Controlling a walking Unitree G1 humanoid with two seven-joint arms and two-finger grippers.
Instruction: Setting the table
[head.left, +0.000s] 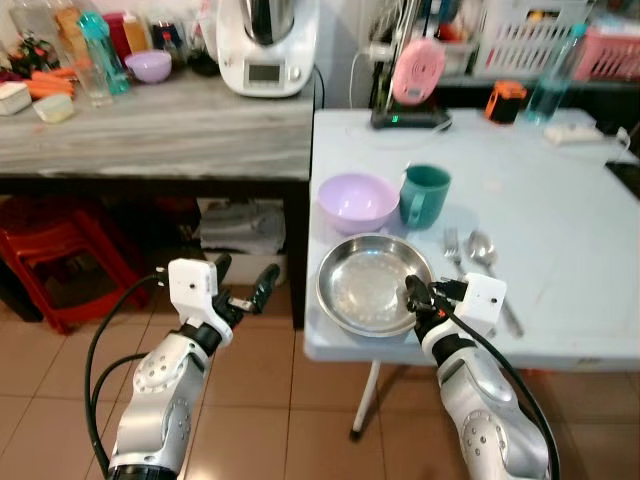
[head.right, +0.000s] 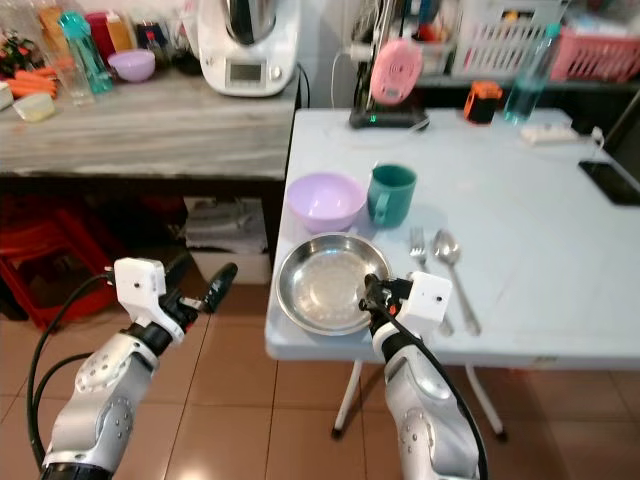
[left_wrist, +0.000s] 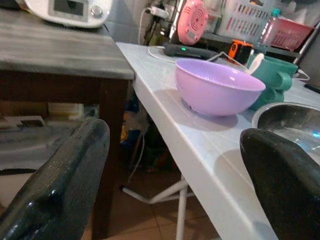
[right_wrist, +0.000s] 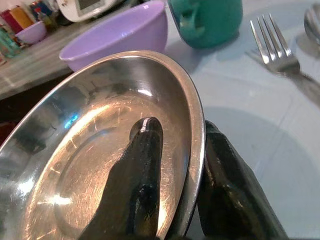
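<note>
A steel plate (head.left: 365, 285) is held just above the front left corner of the pale blue table (head.left: 570, 230). My right gripper (head.left: 414, 297) is shut on the plate's near right rim, one finger (right_wrist: 145, 175) inside the dish, the other under the rim. Behind the plate stand a lilac bowl (head.left: 357, 200) and a teal mug (head.left: 426, 194). A fork (head.left: 453, 250) and a spoon (head.left: 484, 250) lie to the plate's right. My left gripper (head.left: 243, 283) hangs open over the floor, left of the table's edge, holding nothing.
A grey wooden counter (head.left: 170, 130) with a white kitchen machine (head.left: 266, 45), bottles and a small lilac bowl stands at the left. A red stool (head.left: 60, 260) sits under it. A pink device (head.left: 417, 70), an orange item and a phone lie at the table's back and right.
</note>
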